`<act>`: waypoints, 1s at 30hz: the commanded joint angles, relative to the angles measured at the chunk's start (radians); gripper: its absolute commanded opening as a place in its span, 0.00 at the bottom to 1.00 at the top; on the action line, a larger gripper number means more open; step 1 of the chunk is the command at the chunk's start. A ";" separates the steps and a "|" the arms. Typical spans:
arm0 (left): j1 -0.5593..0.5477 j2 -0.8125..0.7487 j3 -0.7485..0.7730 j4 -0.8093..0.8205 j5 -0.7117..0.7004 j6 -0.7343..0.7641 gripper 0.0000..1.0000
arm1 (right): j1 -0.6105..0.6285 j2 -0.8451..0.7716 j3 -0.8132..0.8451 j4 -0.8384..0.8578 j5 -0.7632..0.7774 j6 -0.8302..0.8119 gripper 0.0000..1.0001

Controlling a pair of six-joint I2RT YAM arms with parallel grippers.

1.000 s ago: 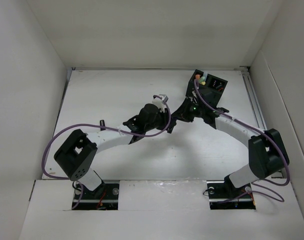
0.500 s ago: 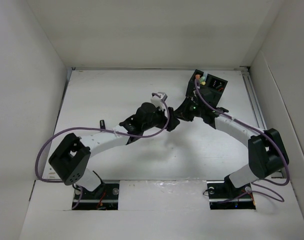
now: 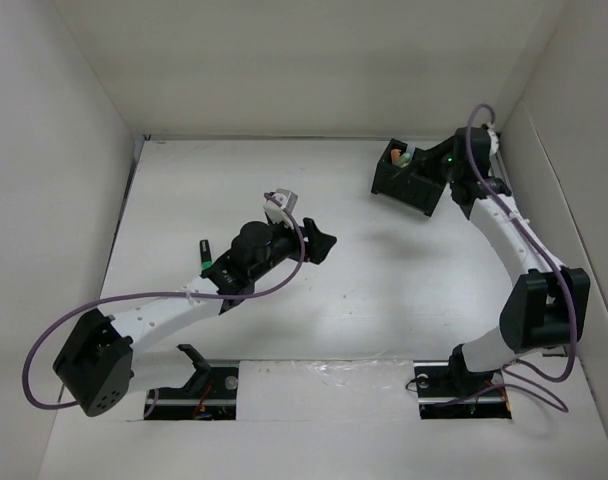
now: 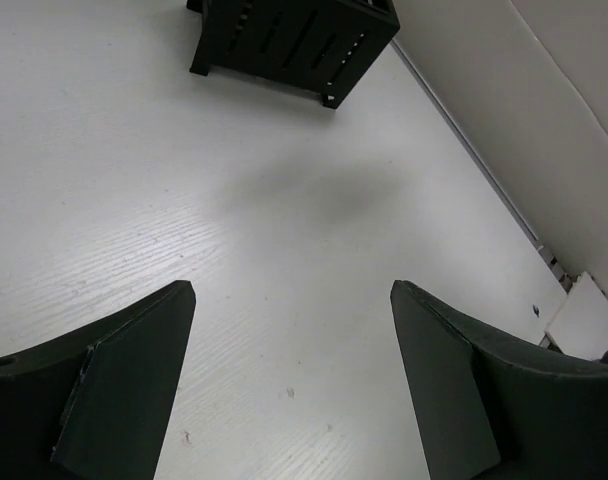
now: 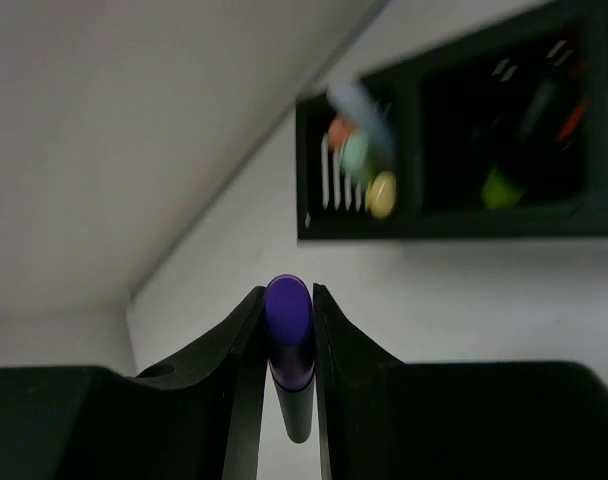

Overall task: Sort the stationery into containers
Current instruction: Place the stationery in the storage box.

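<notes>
- White wooden bench (image 3: 384,290) lies under both my arms.
- Black plastic organiser box with two square compartments and slotted sides (image 3: 402,182) stands near the far right corner of the bench, turned askew to the edges.
- My left gripper (image 4: 292,300) hangs over the bare middle of the bench, fingers spread wide and grasping nothing, well apart from the box.
- My right gripper (image 5: 287,295) hovers at the box's right side, fingers clenched on a grey marker with a rounded purple end (image 5: 287,318), which stands upright between them.
- Blurred pastel marker ends, orange, green and yellow (image 5: 362,165), stick up from one compartment; darker pieces with green and orange tips (image 5: 499,185) sit in the other.
- A small black marker with a green end (image 3: 203,250) lies toward the left edge, just beside my left arm.
</notes>
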 commanded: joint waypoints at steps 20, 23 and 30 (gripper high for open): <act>0.002 -0.006 0.020 0.008 0.029 -0.019 0.76 | -0.031 0.291 0.428 -0.250 0.745 -0.051 0.03; 0.002 -0.006 0.020 -0.001 0.020 -0.019 0.76 | -0.021 0.339 0.460 -0.263 0.770 -0.051 0.03; 0.002 -0.006 0.032 -0.022 -0.006 -0.019 0.76 | 0.034 0.397 0.517 -0.297 0.853 -0.060 0.16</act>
